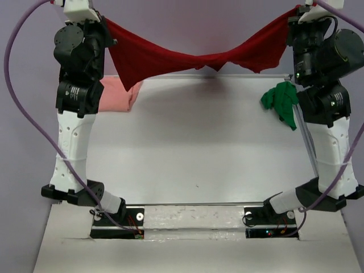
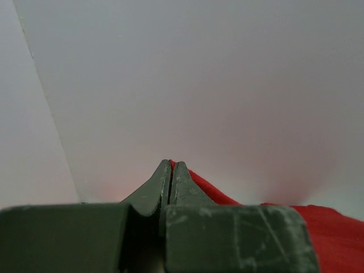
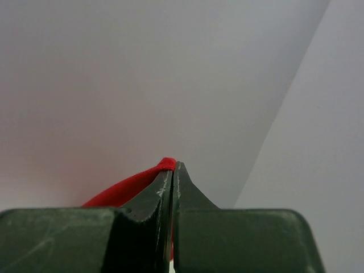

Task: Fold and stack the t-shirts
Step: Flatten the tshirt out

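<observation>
Now | left hand [image 2: 172, 166] up high, pinching dark red t-shirt [image 1: 170, 57] | right hand [image 3: 173, 168] up high, pinching its other end

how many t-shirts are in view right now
3. The dark red t-shirt hangs stretched between the left gripper and right gripper; the pink t-shirt lies far left on the table; the green t-shirt lies crumpled far right.

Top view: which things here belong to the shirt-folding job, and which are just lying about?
Job:
- dark red t-shirt, pinched at either end by the left gripper and right gripper
- pink t-shirt, beside the left arm
- green t-shirt, crumpled beside the right arm

Not the job:
- purple cables
- mounting rail between the arm bases
</observation>
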Controlling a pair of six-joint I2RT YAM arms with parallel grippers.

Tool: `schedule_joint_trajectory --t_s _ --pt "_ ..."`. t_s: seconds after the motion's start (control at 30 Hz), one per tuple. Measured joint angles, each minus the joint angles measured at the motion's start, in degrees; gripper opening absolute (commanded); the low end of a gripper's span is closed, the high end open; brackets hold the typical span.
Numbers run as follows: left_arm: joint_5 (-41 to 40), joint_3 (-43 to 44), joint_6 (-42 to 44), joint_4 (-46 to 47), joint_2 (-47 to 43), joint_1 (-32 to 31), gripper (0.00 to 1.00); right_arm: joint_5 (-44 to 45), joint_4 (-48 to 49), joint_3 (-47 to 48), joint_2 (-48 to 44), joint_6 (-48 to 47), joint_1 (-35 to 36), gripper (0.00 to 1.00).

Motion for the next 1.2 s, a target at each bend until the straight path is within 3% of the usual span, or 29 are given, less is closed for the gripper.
schedule_joint_trajectory --t_s 0.13,0.3,0.43,0.63,0.8,0.93,1.1,1.2 --pt "-2.2 -4.6 0.4 0.1 -5.9 -2.9 0.0 5.9 2.9 -2.9 -3.9 -5.6 9.9 0.0" --pt "-5.9 -6.0 1.5 -1.6 -11.6 -9.9 0.0 16.5 11.0 -6.8 -7.3 -19.8 27.6 0.0" --pt "-8.5 -7.1 2.1 -2.5 -16.3 -11.8 0.0 22.0 17.7 -8.8 -9.7 -29.0 31.6 0.0" --pt "-11.1 -4.9 3.2 -2.2 -17.4 -11.8 0.0 24.7 24.0 -6.6 -9.2 -34.0 31.6 0.0" --pt "-10.6 0.4 3.2 0.0 -10.5 -11.8 0.0 23.4 26.7 -0.9 -3.0 -34.2 30.1 0.0" --pt "-9.1 6.0 3.2 0.9 -0.8 -11.7 0.0 18.2 21.4 6.5 5.6 -27.7 21.7 0.0" --pt "-4.4 18.7 2.7 -1.1 17.9 -9.9 0.0 10.5 10.6 11.0 15.9 -17.3 9.5 0.0" --pt "-1.0 20.7 1.9 -1.9 25.0 -6.6 0.0 6.6 5.7 12.7 20.5 -12.7 3.3 0.0"
